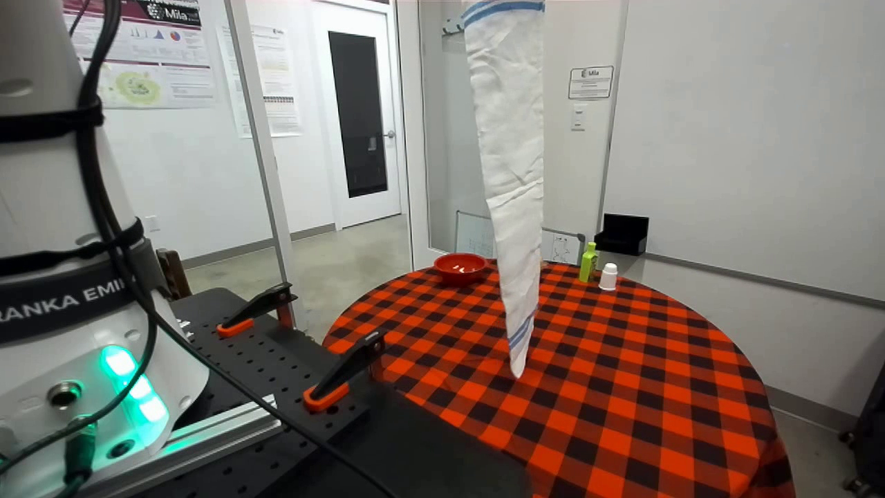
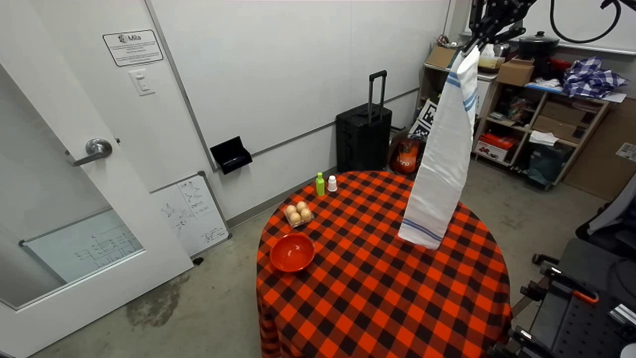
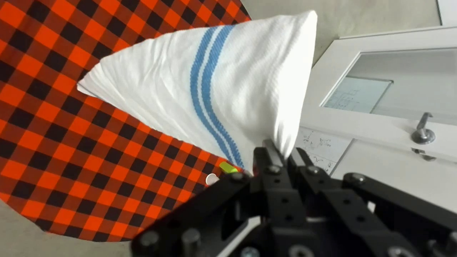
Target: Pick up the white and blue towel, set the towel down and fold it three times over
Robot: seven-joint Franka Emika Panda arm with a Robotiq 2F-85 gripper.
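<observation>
The white towel with blue stripes (image 1: 510,152) hangs long and narrow above the table, and it shows in both exterior views (image 2: 437,169). My gripper (image 2: 468,48) is shut on its top end, high above the table. In the wrist view the fingertips (image 3: 284,155) pinch a gathered edge of the towel (image 3: 246,71), which spreads down and away from them. The towel's lower end is over the tablecloth; I cannot tell whether it touches. The gripper is above the picture in the exterior view that shows the arm base.
The round table has a red and black checked cloth (image 2: 367,288). Near its edge are a red bowl (image 2: 292,252), a clear pack of several eggs (image 2: 299,214), a green bottle (image 2: 320,184) and a white cup-like item (image 2: 332,183). Clamps (image 1: 346,370) stick up by the arm base.
</observation>
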